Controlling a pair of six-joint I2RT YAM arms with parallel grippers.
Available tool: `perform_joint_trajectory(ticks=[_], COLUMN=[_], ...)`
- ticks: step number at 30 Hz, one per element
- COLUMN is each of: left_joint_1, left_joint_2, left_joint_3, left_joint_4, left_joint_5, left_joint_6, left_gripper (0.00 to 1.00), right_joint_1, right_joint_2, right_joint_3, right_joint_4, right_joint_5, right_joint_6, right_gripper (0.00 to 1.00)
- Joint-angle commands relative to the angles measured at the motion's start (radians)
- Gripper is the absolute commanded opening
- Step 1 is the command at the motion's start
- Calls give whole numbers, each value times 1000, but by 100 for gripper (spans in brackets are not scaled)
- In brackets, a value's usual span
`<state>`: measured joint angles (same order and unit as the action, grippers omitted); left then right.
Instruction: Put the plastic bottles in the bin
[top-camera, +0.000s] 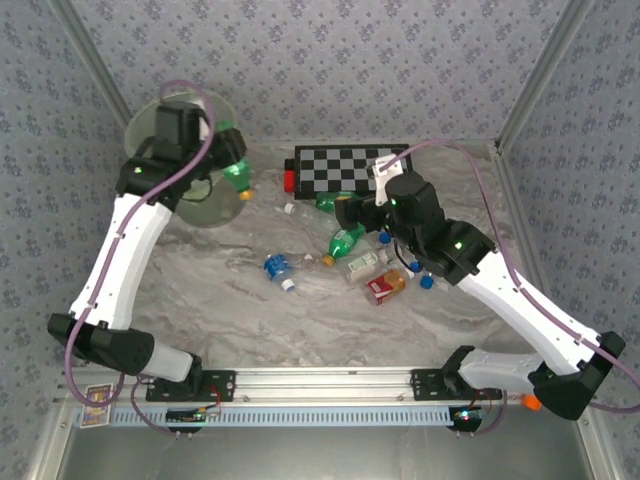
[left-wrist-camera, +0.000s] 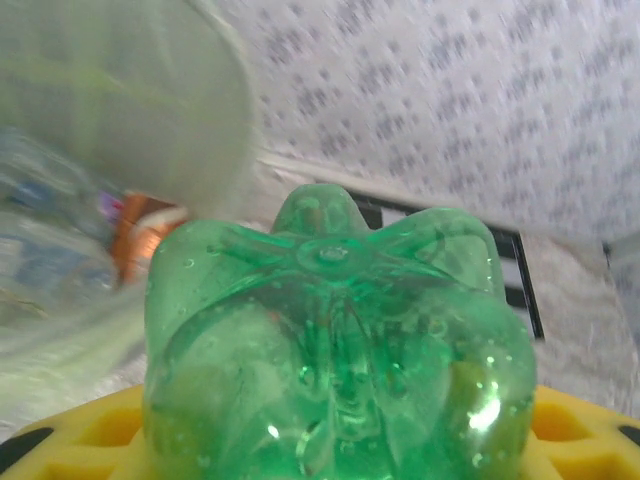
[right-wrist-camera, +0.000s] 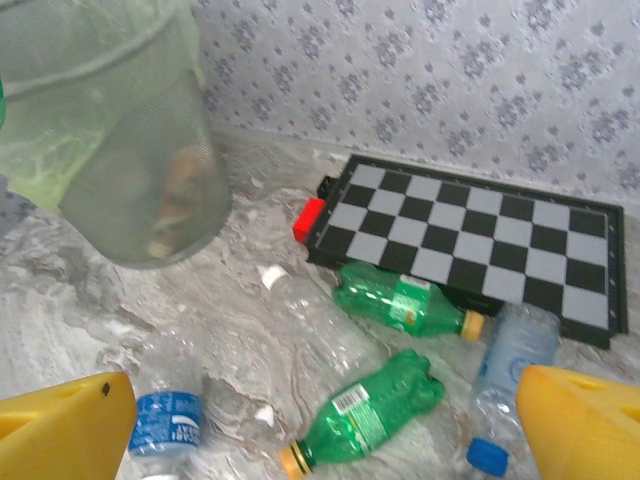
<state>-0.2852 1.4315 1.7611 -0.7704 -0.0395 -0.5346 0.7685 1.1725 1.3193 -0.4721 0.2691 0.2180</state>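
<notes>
My left gripper (top-camera: 226, 163) is shut on a green plastic bottle (top-camera: 237, 172), held beside the rim of the pale-green bin (top-camera: 172, 115) at the back left. In the left wrist view the bottle's base (left-wrist-camera: 335, 340) sits between my yellow fingers (left-wrist-camera: 70, 445), and the bin wall (left-wrist-camera: 120, 110) stands to the left. My right gripper (top-camera: 346, 212) hangs open above the scattered bottles. Below its fingers (right-wrist-camera: 60, 430) lie two green bottles (right-wrist-camera: 405, 305) (right-wrist-camera: 365, 415), a clear white-capped one (right-wrist-camera: 310, 320), a blue-labelled one (right-wrist-camera: 170, 425) and a blue-capped one (right-wrist-camera: 510, 370).
A black-and-white checkerboard (top-camera: 345, 168) with a red block (top-camera: 290, 180) at its left end lies against the back wall. A red-labelled bottle (top-camera: 385, 287) and loose blue caps (top-camera: 427, 282) lie beside the right arm. Patterned walls close in the table.
</notes>
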Motion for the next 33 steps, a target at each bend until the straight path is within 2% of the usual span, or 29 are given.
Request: perform_joint_trajectory(ticks=[1,7,10,15,19,23,26,27,30,33], left_joint_1=[95,266,336,392,404,411,412,412,414,415], left_joint_2=[-11,61,119,219,320,425,471,477,488,496], left_joint_3=[50,148,200,284,405,549,600,600,609,636], left_joint_4=[36,24,23,50,-5,-100,-133,-131,-131,-144], left_joint_5=[48,63,90,122,106,94,98,100,105,100], left_joint_6=[-79,-223,-301,-397,-390,-364,-348,-349,-358,-350], left_gripper=[49,52,50,50,51,58,76,79,86,87], right_joint_1=[8,8,7,6,0,-12,-18,-21,-27,-38], right_joint_2=[23,75,97,127,145,157,169,171,179,185], right_joint_3=[79,124,132,142,149,152,159,159,150,147], right_joint_4=[68,95,109,130,138,151,159,161,174,183], right_joint_5=[-40,-48,-47,-40,-39,-39,-38,-36,-33,-42], right_joint_6=[-52,-115,-131,-147,-158,-164,-166,-167,-165,-162], right_gripper=[99,99,99,99,99,99,99,99,99,99])
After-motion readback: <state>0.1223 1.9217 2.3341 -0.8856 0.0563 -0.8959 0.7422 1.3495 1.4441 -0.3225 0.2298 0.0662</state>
